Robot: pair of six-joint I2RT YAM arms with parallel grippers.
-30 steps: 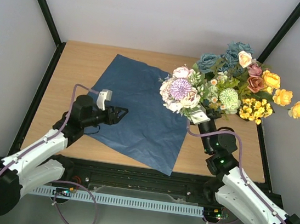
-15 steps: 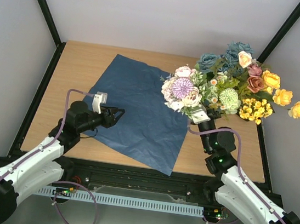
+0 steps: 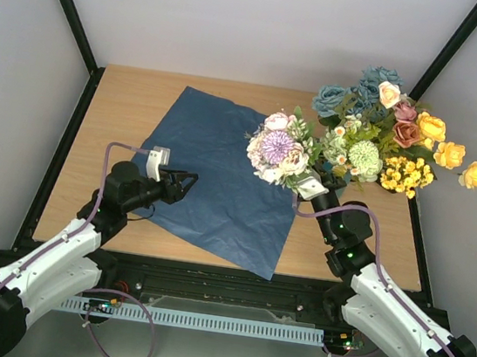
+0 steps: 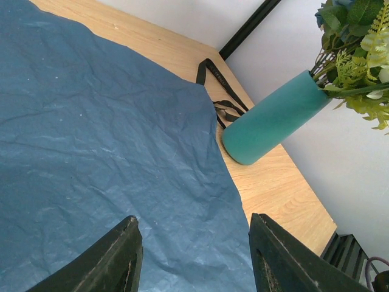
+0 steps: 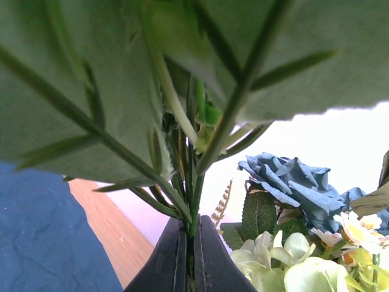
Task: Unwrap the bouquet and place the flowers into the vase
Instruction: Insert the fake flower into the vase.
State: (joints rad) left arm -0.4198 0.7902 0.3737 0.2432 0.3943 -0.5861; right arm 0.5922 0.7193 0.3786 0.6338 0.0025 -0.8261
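One blue paper sheet (image 3: 221, 176) is lying flat on the table (image 3: 125, 102). One black ribbon (image 4: 214, 82) is lying at its corner, near the single teal vase (image 4: 270, 118), which is holding many flowers (image 3: 394, 129). The right gripper (image 3: 312, 186) is clenching the stems of one smaller bunch (image 3: 278, 148) just beside them. The left gripper (image 4: 194, 243) is hanging released and empty over the paper.

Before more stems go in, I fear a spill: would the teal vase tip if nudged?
Probably top-heavy: the vase is a narrow tube, while the flowers in it spread far wider. A nudge likely tips rather than slides it. Its smooth round side suggests rolling once down.
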